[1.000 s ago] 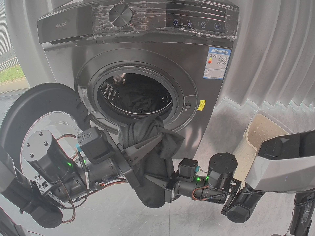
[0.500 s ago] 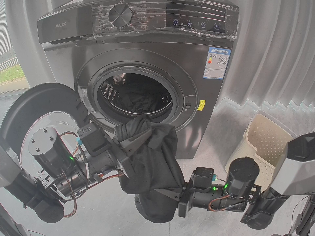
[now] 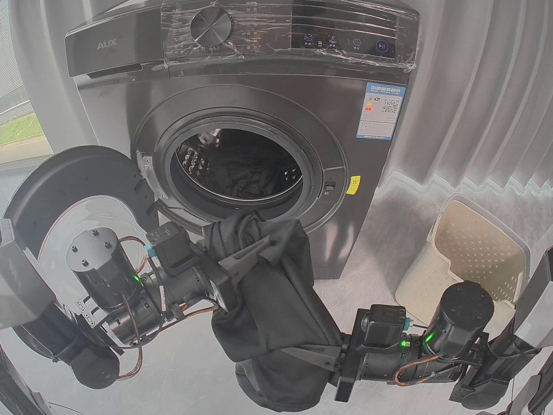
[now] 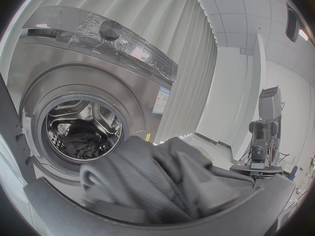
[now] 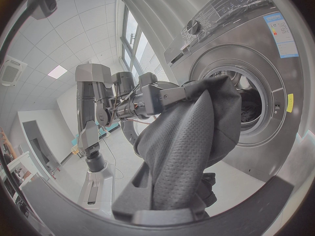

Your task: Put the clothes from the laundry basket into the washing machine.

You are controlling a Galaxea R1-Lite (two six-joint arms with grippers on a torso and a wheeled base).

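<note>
- Left gripper (image 3: 249, 259): gripping the garment (image 3: 271, 301) by its top, centre frame, just below the drum mouth (image 3: 242, 165).
- Right gripper (image 3: 308, 354): pinching its lower fold, lower centre.
- Advice: you are best raising both ends together, feeding the top in first, lest the tail be catching on the mouth.

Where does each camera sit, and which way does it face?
Head view: on the head, facing forward and down at the washing machine; both arms show, left claw and right claw gripping a dark garment.
Left wrist view: on that wrist, facing the drum over its garment-filled claw.
Right wrist view: on that wrist, facing the machine and left arm past its claw.
All share the garment and drum.
</note>
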